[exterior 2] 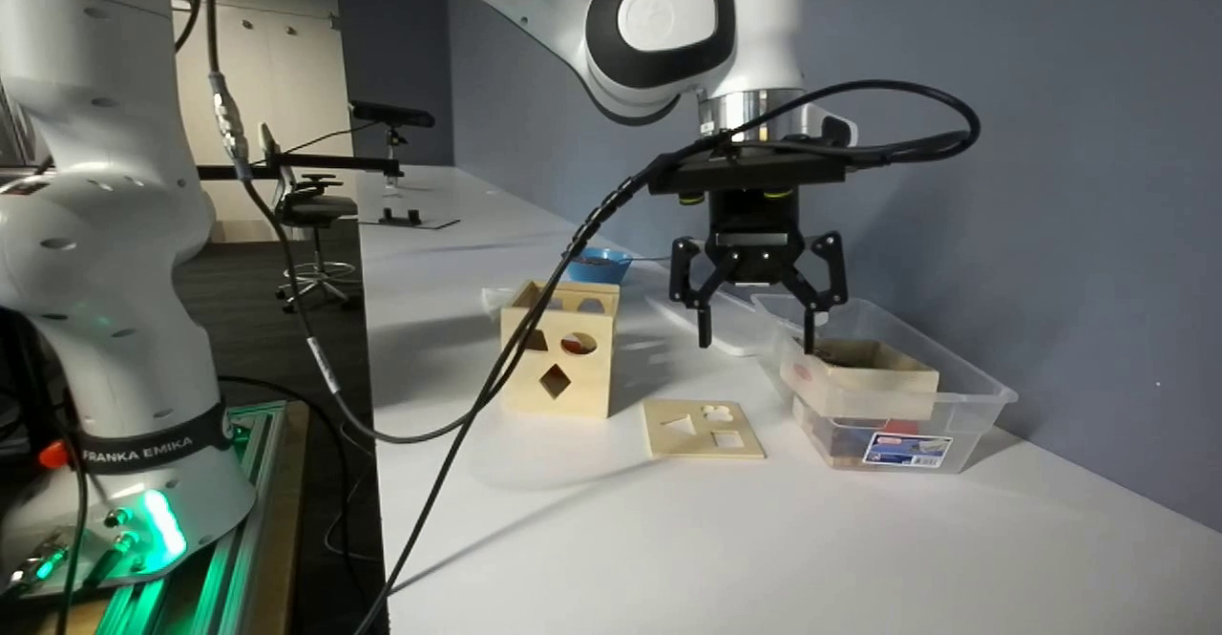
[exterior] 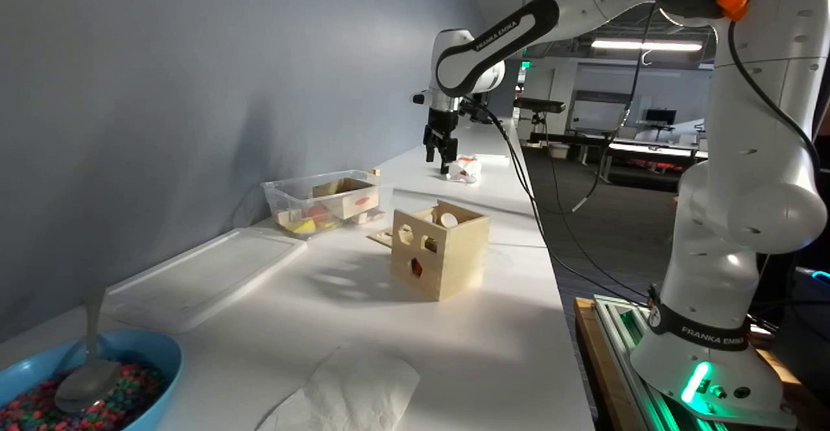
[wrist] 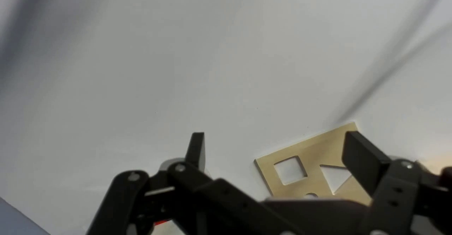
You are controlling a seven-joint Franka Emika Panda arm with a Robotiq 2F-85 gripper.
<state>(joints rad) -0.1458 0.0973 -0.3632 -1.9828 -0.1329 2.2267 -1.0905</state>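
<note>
i saw the claw (exterior 2: 757,334) hanging spread wide and empty, the flat wooden panel (exterior 2: 704,429) lower down on the table (exterior 2: 668,539), askew to it and off toward the box (exterior 2: 584,377).

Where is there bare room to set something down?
In an exterior view, the table lies bare in front of the panel and bin, though cables hang across one side. Another patch lies free between cube, lid and white sheet. It is crowded where cube, panel and bin stand close; the open gripper hangs above the table.
</note>
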